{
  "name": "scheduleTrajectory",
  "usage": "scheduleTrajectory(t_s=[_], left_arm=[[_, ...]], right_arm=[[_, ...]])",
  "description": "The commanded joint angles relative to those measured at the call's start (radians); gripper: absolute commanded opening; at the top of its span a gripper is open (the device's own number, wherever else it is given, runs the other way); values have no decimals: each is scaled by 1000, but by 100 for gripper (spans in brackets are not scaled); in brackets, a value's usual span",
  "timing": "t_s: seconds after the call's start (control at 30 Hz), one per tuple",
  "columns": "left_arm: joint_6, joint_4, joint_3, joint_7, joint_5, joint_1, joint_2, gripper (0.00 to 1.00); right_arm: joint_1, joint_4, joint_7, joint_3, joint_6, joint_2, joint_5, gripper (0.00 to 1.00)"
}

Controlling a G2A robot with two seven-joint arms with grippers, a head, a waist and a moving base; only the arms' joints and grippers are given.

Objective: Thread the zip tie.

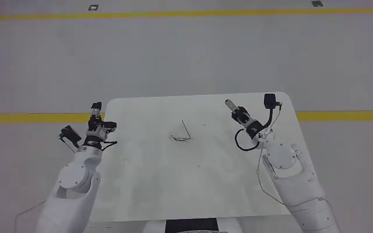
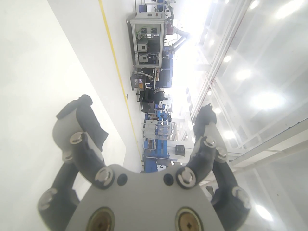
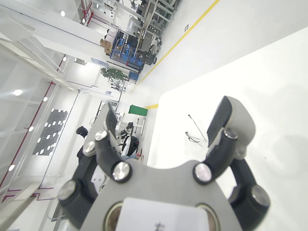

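My left pincer (image 2: 145, 106) and my right pincer (image 3: 167, 105) are both spread wide and hold nothing. The zip tie (image 1: 182, 133) lies in the middle of the table (image 1: 145, 186), between them. It looks thin, light and bendy; I would pinch it near its ends.

text: none legible | white sticker (image 3: 163, 214) by the right wrist camera: dark mark, cut off, unreadable | floor plate (image 1: 93, 7): too small to read
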Motion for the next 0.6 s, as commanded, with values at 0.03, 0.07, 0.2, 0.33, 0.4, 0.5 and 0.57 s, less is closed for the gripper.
scheduleTrajectory(t_s=[0.03, 0.07, 0.2, 0.33, 0.4, 0.5, 0.57], left_arm=[[0, 0, 0, 0, 0, 0, 0, 100], [0, 0, 0, 0, 0, 0, 0, 100], [0, 0, 0, 0, 0, 0, 0, 100], [0, 0, 0, 0, 0, 0, 0, 100], [0, 0, 0, 0, 0, 0, 0, 100], [0, 0, 0, 0, 0, 0, 0, 100], [0, 0, 0, 0, 0, 0, 0, 100]], right_arm=[[84, 2, 144, -56, -59, 1, -112, 100], [104, 7, 159, -69, -66, 0, -122, 100], [199, 43, 256, -155, -99, -8, -185, 100], [288, 89, 325, -252, -117, -24, -234, 100], [319, 110, 341, -296, -131, -32, -244, 100], [322, 112, 347, -301, -133, -33, -239, 100], [322, 112, 347, -301, -133, -33, -239, 100]])
